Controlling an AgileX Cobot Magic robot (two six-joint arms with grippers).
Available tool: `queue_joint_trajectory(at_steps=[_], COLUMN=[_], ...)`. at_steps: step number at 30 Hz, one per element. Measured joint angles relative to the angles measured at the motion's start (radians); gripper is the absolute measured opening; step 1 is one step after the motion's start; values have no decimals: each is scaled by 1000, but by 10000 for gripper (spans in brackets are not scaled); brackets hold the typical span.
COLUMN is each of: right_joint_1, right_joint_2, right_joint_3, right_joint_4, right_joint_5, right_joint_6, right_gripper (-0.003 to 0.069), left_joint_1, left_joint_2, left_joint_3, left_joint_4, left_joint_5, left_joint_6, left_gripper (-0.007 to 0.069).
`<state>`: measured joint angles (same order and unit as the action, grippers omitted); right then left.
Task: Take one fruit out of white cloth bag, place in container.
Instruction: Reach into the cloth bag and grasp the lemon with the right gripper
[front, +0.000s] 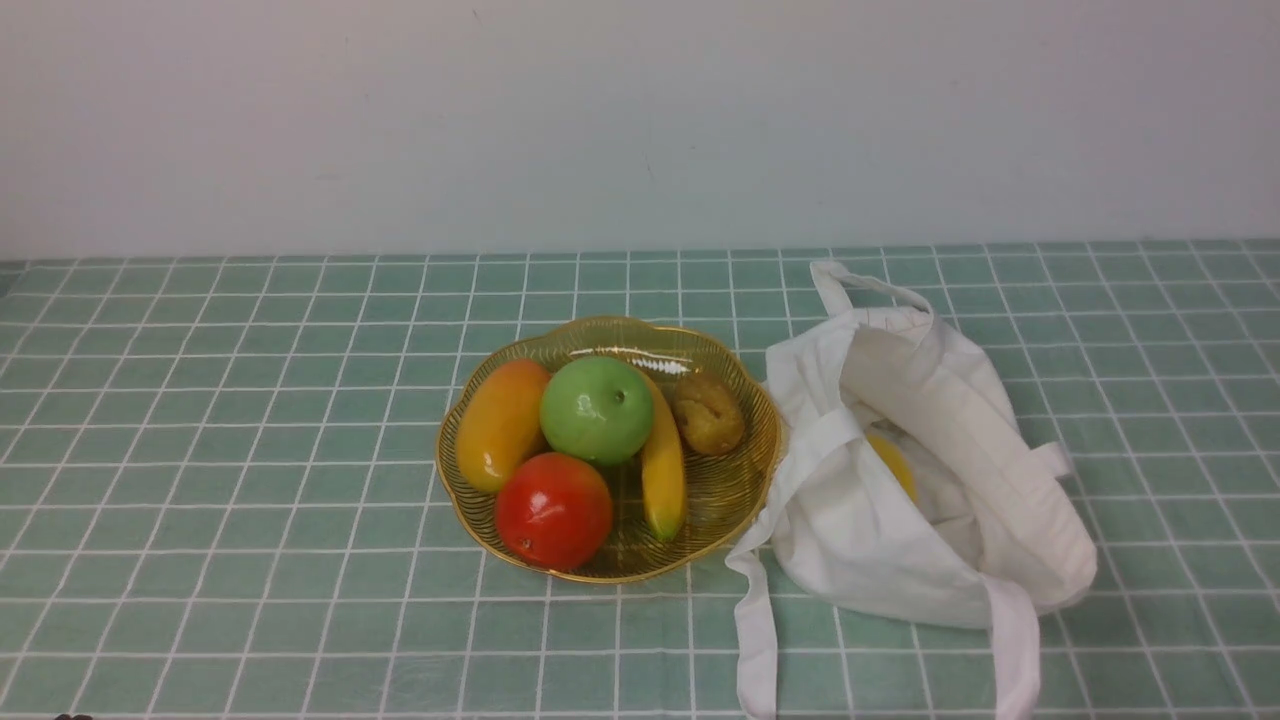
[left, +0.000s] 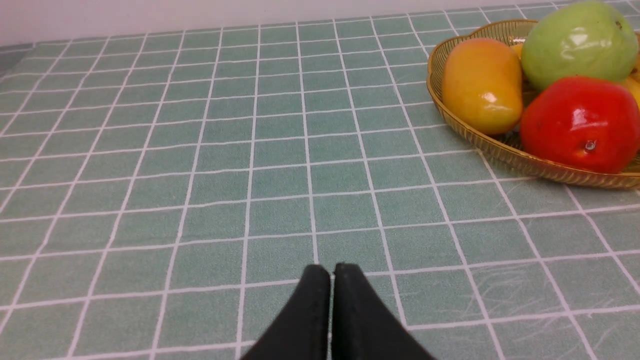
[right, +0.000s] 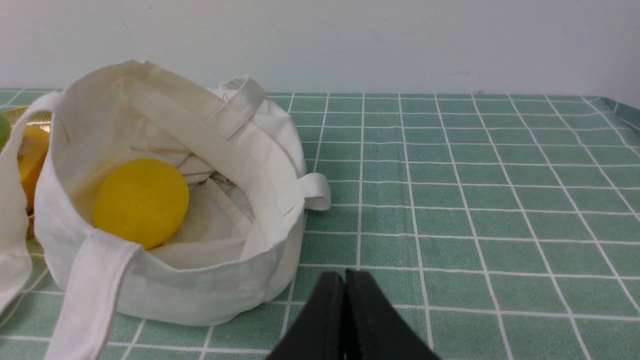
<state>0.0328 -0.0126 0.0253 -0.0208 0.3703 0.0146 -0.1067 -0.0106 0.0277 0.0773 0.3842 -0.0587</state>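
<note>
Standby: lemon (right: 141, 202) lies in the bag, both grippers pinched closed

The green-checked tablecloth (front: 250, 500) carries two things set just beside each other, which keeps the transfer short. The white cloth bag (front: 850, 540) slumps on the robot's right, its mouth sagging open, so its inside shows and reaching in looks possible without lifting a strap. The wire basket (front: 600, 325) sits to its left, already holding a mango (front: 500, 425), a green apple (front: 597, 410), a red apple (front: 553, 510), a banana (front: 664, 465) and a small brown fruit (front: 707, 413). Bare mesh on the bag side looks like the likeliest landing spot. The lemon rests low in the bag against the wall nearest the basket, untouched. The right gripper (right: 344, 277), near the bag, has its fingers pressed together on nothing. The left gripper (left: 331, 272) is likewise closed and empty, well apart from the basket.
</note>
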Motion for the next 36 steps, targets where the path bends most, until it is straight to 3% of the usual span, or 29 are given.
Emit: queue_joint_trajectory(at_steps=[18,20,24,28,36], right_joint_1=[0,0,0,0,-1], right_joint_2=[0,0,0,0,0], right_joint_3=[0,3,4,4,4], right_joint_4=[21,174,635,759,793], right_joint_5=[-6,-33,-109,-145,-311], right_joint_6=[27,121,376,379,272], right_gripper=[-15,-15,-15,-15,-15], left_joint_1=[0,0,0,0,0], left_joint_2=[0,0,0,0,0], left_joint_3=[0,0,0,0,0], left_joint_4=[0,0,0,0,0], left_joint_5=[0,0,0,0,0], left_joint_6=[0,0,0,0,0], left_gripper=[-8,-8,-8,-8,-8])
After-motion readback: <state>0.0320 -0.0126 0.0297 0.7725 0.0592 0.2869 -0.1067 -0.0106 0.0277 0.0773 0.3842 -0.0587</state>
